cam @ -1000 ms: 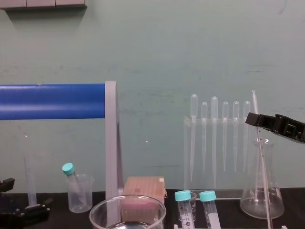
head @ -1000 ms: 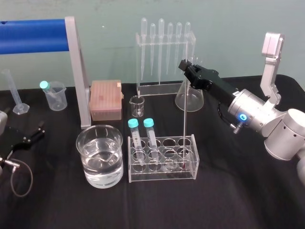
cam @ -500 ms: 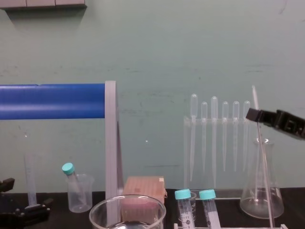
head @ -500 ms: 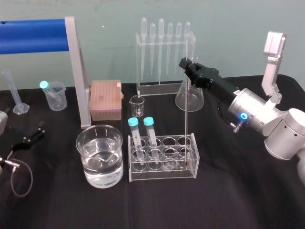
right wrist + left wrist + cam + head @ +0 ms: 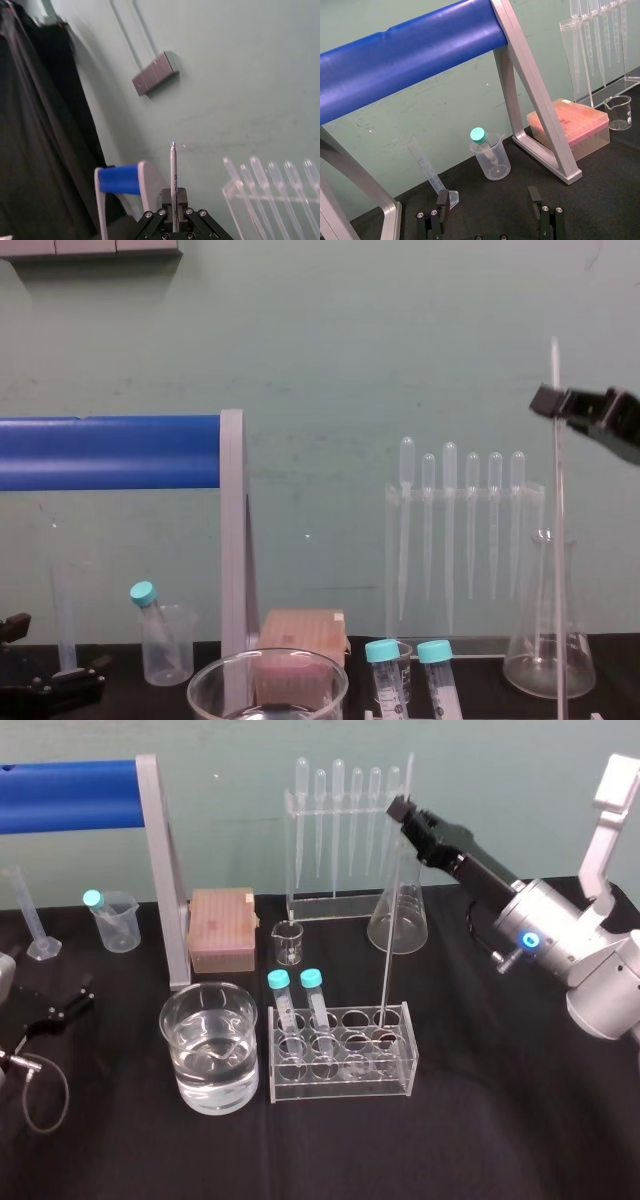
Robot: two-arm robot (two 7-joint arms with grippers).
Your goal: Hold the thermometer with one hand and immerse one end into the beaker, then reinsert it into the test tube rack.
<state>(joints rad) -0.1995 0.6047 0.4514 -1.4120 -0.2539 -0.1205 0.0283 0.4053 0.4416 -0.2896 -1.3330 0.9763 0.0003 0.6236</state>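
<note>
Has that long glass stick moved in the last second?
Yes. The right gripper has lifted the thermometer; its top now stands well above the pipettes.

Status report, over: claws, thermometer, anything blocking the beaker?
Right claw shut on thermometer near its top; left claw open, parked at left. Thermometer near upright, low end at rack top. Two capped tubes stand between it and beaker.

Ahead of me, pipettes [image 5: 340, 810] hang in their stand, a flask [image 5: 398, 915] just to their right. A pink box [image 5: 221, 928] sits beside a small beaker [image 5: 288, 942]; a blue bar [image 5: 65, 795] crosses my left.
</note>
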